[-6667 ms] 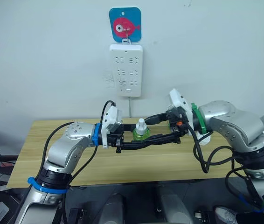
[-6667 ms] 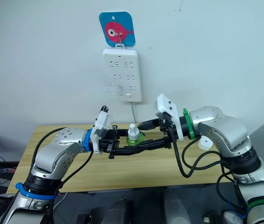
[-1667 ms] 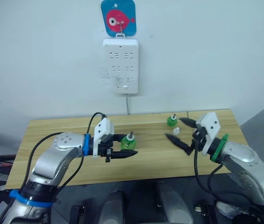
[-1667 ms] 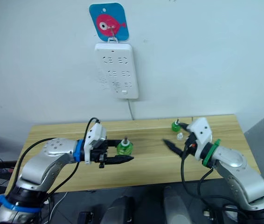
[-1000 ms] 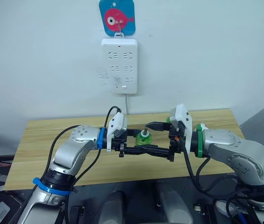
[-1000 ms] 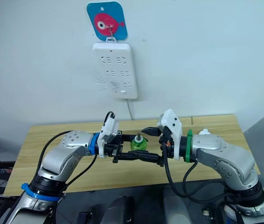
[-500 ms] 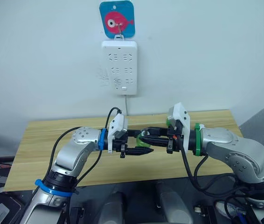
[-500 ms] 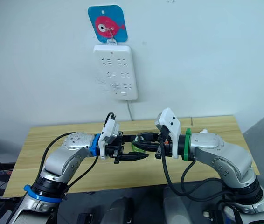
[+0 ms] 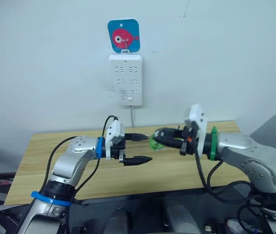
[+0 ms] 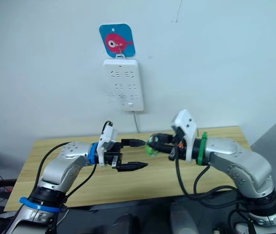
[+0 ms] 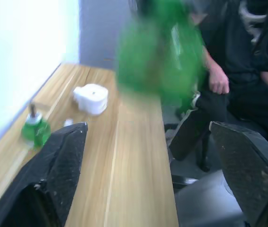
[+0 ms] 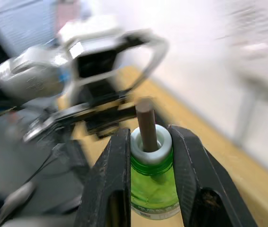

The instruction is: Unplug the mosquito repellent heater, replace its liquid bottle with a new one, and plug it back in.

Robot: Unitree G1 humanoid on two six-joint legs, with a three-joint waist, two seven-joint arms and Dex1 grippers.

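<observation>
Gripping the green liquid bottle, the right gripper faces the wide-open, empty left gripper

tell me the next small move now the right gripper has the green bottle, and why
Probably carry the green bottle to the left gripper to hand it over. The right gripper is shut on the bottle's neck, wick exposed, and the left gripper stands open and empty, free to take the bottle.
</observation>
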